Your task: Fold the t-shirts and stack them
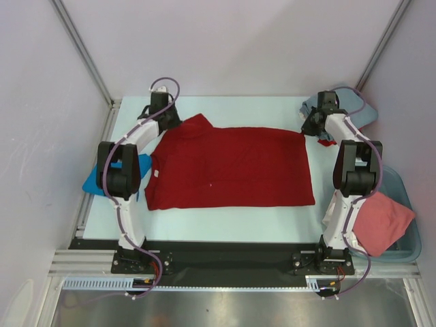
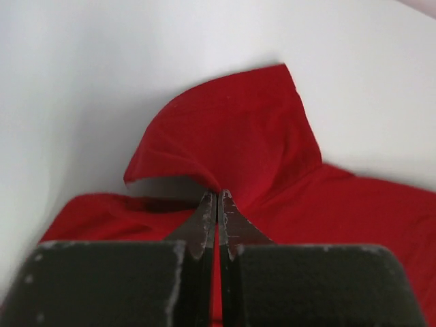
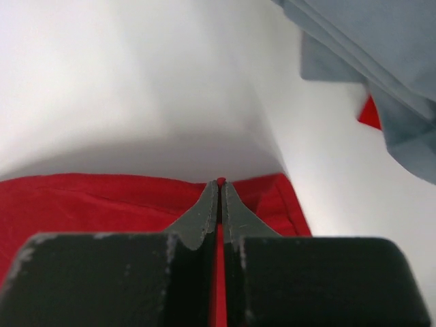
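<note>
Closed left fingers (image 2: 203,221) and right fingers (image 3: 203,216) grip crimson t-shirt (image 1: 231,167) far edge, seemingly securely; lift evenly, fold nearward.

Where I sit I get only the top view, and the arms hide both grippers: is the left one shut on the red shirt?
Observer: Yes. In the left wrist view the left gripper is shut, pinching a fold of the red shirt.
Operator: And the right?
Observer: The right gripper is shut too, with the shirt's edge pinched near its corner.
Operator: Is the cloth flat by the left one?
Observer: No. Beyond it the sleeve arches up, with a shadowed gap under it.
</note>
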